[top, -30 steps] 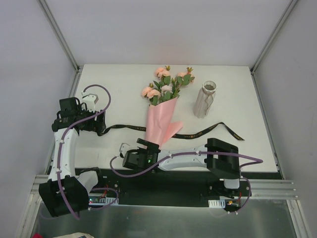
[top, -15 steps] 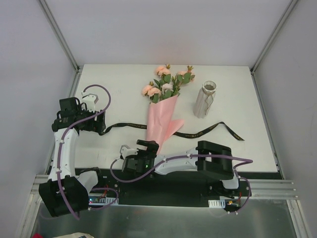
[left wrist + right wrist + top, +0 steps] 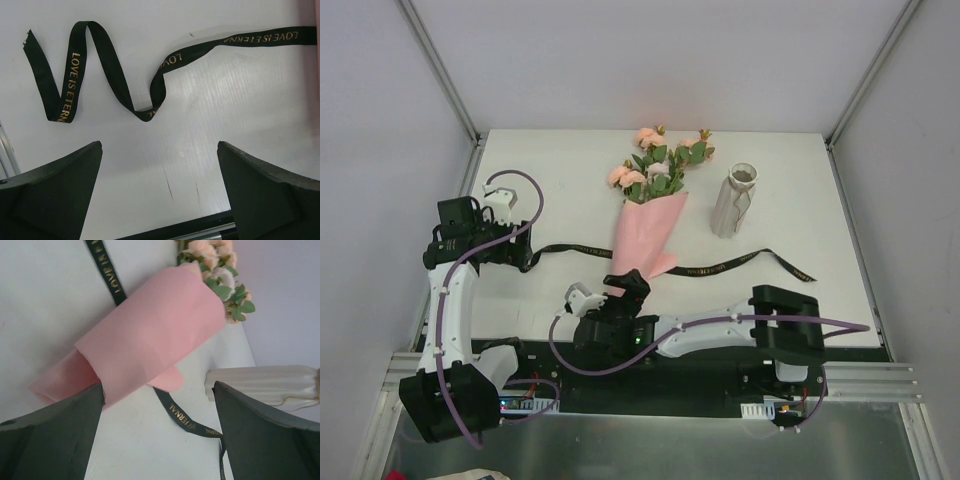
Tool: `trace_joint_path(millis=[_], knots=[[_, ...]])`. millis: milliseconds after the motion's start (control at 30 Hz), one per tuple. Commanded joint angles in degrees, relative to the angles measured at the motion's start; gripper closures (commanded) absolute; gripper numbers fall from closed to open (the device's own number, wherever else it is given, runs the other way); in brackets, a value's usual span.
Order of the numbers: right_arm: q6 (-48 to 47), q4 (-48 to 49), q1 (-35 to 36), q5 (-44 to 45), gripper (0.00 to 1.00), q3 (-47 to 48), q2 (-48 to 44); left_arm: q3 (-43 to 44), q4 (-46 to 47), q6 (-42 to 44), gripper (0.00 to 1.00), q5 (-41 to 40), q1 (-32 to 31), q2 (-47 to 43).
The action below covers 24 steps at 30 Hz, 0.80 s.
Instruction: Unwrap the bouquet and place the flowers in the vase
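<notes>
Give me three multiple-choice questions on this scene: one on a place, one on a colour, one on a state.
1. The vase stands where from the bouquet? A) left B) right C) on it
2. The ribbon is what colour? A) red B) white C) black, gold lettering
3. The left fingers are? A) open, empty B) shut on ribbon C) shut on vase
Answers: B, the top view shows it right of the bouquet; C, gold letters on black; A, they stand wide apart over the table, with the ribbon lying beyond them.
</notes>
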Motion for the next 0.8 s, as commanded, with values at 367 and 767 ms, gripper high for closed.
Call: trace_joint_path(millis=[367,767], knots=[[19.98,-5.44,2.59,9.38,0.03,-9.33,-21.46,3.11,-0.64,0.43,0.01,-0.53,-0.26,-0.90],[6.48,-5.53,2.76,-13.40,0.04,-2.66,-13.41,3.55,-1.16,0.69,0.01,0.17,-0.26,-0.63]])
